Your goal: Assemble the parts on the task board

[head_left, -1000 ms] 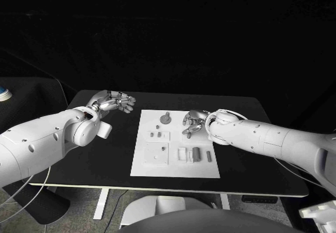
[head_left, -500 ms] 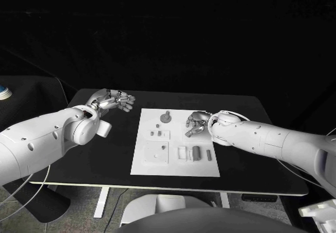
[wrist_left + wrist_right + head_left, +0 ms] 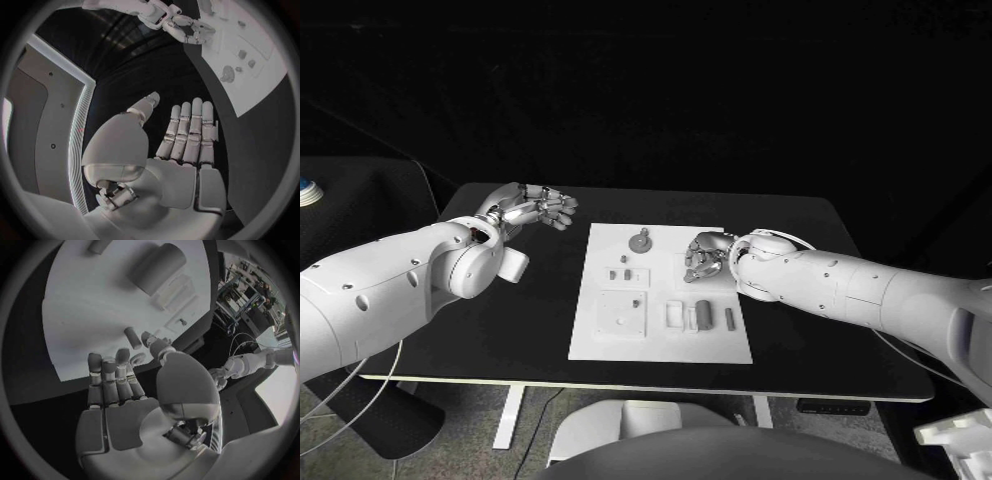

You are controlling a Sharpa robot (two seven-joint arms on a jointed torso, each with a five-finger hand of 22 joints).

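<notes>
White rounded arms, silver jointed left hand (image 3: 531,209)

One task board (image 3: 661,345), two hands.

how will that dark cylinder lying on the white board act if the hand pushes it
The dark cylinder lies on its side on the flat white board, so it would probably roll. It looks small and rigid, likely light.

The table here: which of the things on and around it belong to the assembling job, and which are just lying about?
Part of the job:
- white task board
- small grey parts on it, such as the round part and the dark cylinder
- right hand, over the board
- left hand, held off to the side

Just lying about:
- black table
- small round object off the table
</notes>
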